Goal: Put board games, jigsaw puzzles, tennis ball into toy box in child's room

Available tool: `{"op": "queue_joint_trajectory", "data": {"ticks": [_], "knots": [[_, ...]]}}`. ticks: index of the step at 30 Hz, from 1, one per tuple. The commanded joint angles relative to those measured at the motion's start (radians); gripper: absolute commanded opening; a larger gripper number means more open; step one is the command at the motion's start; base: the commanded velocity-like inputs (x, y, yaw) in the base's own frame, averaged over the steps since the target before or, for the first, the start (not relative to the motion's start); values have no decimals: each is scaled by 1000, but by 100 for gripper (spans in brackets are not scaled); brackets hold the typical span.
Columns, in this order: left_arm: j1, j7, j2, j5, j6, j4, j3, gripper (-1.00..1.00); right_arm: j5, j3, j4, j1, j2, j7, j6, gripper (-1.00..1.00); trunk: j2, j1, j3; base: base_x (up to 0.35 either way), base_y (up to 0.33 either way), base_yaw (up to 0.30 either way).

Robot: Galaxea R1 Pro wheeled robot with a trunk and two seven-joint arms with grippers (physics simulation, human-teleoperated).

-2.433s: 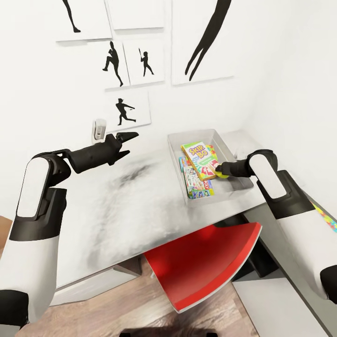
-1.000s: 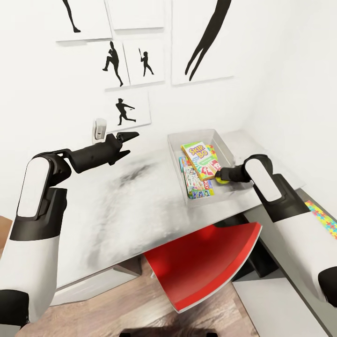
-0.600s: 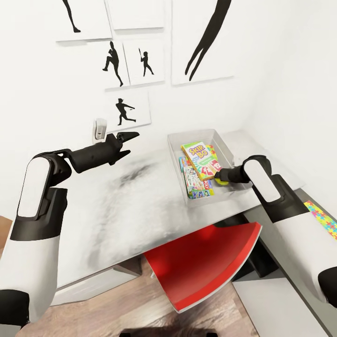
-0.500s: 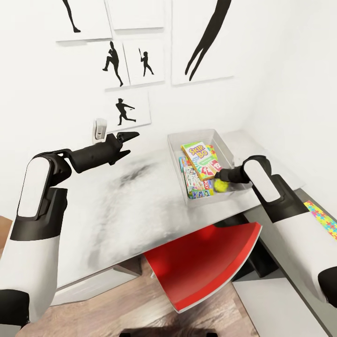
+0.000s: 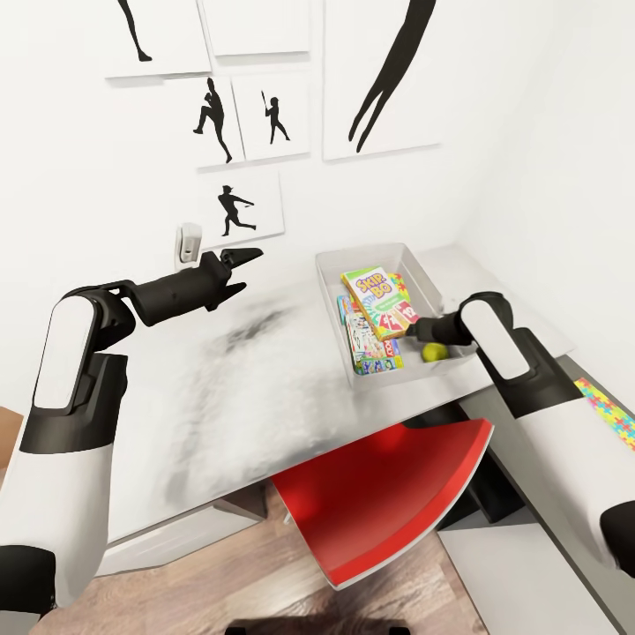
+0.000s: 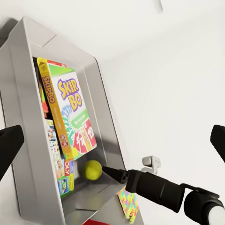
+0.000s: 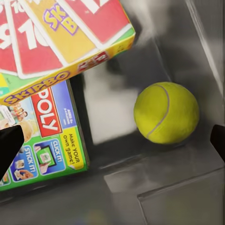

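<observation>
Tennis ball (image 5: 432,352): we see it lying free inside the toy box (image 5: 374,256), beside the board games (image 5: 377,304)
Right gripper (image 5: 418,331): spread, holding nothing
Left gripper (image 5: 240,263): spread, over the table (image 5: 265,370)

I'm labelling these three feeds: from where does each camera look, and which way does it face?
Head view: from the head, down over the table; both arms, left gripper.
Left wrist view: across to the toy box; its dark fingers, right arm.
Right wrist view: straight down into the box; fingers at the edges.
All share the tennis ball and SKIP-BO game.
</observation>
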State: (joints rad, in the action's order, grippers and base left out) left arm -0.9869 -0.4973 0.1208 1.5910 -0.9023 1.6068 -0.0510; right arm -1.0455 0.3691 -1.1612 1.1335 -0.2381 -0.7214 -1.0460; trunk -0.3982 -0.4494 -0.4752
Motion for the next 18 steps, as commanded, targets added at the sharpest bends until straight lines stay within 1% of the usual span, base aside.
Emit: {"op": "queue_joint_trajectory", "data": {"ticks": [1,7,12,14,17,18], "knots": [[-1,-10,1,10,0,1,-1,100,-10,2,-1,2,-2,-10,-1,100,-2,-1,-2,0,0,0],[-1,-10,0,10,0,1,-1,100,-10,1,-9,7,-8,-10,-1,100,-2,-1,-2,0,0,0],[-1,-10,-1,10,0,1,-2,100,-12,-1,-57,11,-17,-8,-1,100,-2,-1,-2,0,0,0],[0,-10,-1,10,0,1,-3,100,-13,-5,-116,11,-30,-6,-1,100,-2,-1,-2,0,0,0],[-1,-10,-3,10,0,1,-6,100,-16,-10,-245,4,-67,-4,-1,100,-2,-1,-2,0,0,0],[-1,-10,-3,10,0,1,-6,100,-16,-10,-245,4,-67,-4,-1,100,-2,-1,-2,0,0,0]]}}
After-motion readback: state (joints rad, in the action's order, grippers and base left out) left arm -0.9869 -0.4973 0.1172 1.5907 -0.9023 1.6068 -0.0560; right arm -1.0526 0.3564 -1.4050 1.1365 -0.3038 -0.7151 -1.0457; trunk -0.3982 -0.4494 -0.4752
